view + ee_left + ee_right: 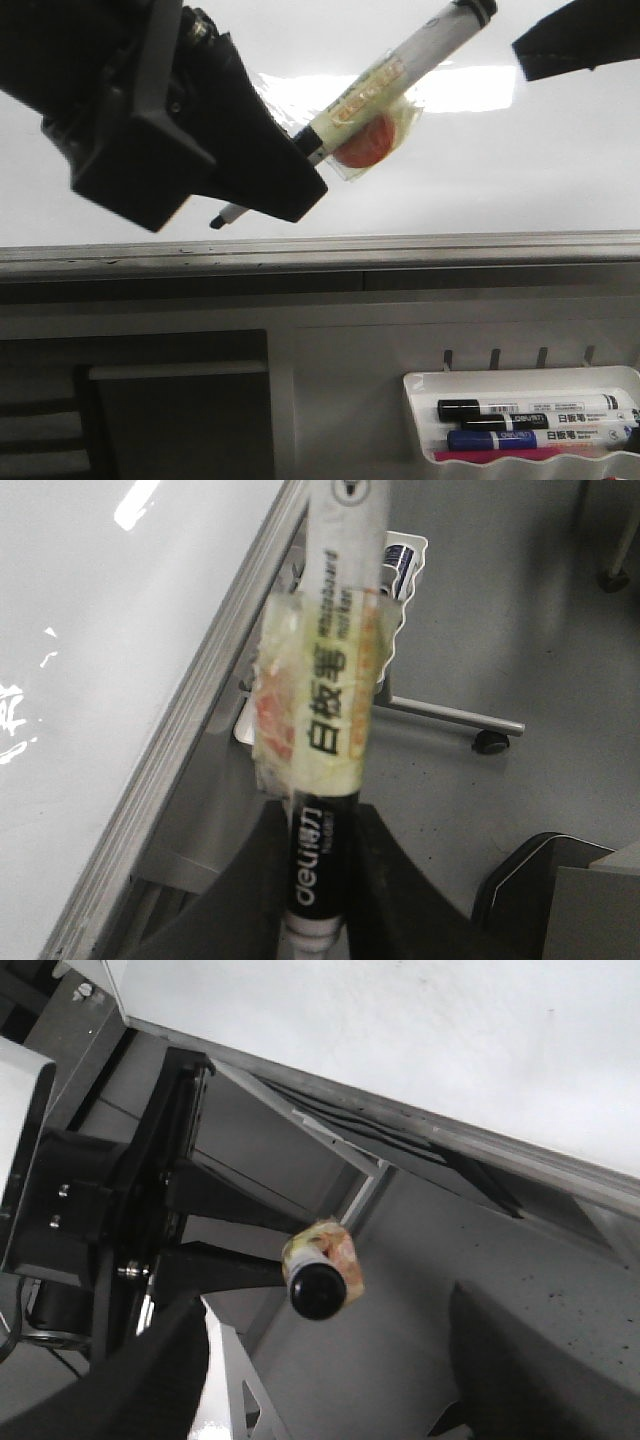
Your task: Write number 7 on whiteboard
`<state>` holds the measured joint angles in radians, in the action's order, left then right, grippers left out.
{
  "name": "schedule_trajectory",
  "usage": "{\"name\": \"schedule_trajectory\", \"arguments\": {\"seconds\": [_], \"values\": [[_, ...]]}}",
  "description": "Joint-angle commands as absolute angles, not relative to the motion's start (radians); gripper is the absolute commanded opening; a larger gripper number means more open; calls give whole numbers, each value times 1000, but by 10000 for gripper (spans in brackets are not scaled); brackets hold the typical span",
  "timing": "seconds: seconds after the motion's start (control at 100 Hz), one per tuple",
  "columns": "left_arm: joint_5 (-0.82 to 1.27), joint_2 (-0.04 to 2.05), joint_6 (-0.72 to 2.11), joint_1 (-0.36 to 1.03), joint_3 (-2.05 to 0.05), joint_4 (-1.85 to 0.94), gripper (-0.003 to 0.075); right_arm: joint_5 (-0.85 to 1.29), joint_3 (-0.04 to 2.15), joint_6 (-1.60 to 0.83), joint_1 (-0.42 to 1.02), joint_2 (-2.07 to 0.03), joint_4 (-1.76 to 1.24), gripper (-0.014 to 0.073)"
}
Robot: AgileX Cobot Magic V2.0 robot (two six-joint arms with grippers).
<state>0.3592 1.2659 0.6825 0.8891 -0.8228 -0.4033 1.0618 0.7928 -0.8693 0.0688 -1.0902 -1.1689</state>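
- Up against the whiteboard, the left end effector is clamped on a whiteboard marker, the fingers pressed to either side of its dark lower barrel.
- That marker leans up and away from the end effector, its black end cap high in front of the board and its dark tip poking out below the end effector, just above the whiteboard's grey bottom edge.
- Yellowish clear tape is wrapped round the marker's middle, with an orange-red patch caught under it.
- From the left wrist view the same marker runs straight out between the dark fingers, its printed label showing through the tape.
- No number 7 shows on the board surface anywhere I can see; the white face carries only a bright rectangular glare behind the marker.
- Below the whiteboard's edge and off to the right hangs a white plastic tray holding three capped markers lying flat: a black-capped one on top, a second black-ended one beneath, and a blue one under that, with a pink strip along the bottom.
- Only a dark piece of the right arm shows near the board's upper right; the right wrist view shows its end effector is wide open.
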Motion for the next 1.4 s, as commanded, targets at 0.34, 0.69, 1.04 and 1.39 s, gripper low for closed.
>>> {"name": "schedule_trajectory", "arguments": {"seconds": [0.34, 0.69, 1.04, 1.39], "values": [[304, 1249, 679, 896, -850, -414, -20, 1086, 926, -934, 197, -1249, -1191, 290], [252, 1249, 679, 896, -850, -414, -20, 1120, 952, -977, 199, -1295, -1186, -64], [217, 1235, 675, 889, -853, -431, 427, 1040, 952, -979, 199, -1282, -1170, -51], [169, 1125, 673, 655, -851, -624, 545, 792, 819, -1004, 199, -1078, -1170, -52]]}}
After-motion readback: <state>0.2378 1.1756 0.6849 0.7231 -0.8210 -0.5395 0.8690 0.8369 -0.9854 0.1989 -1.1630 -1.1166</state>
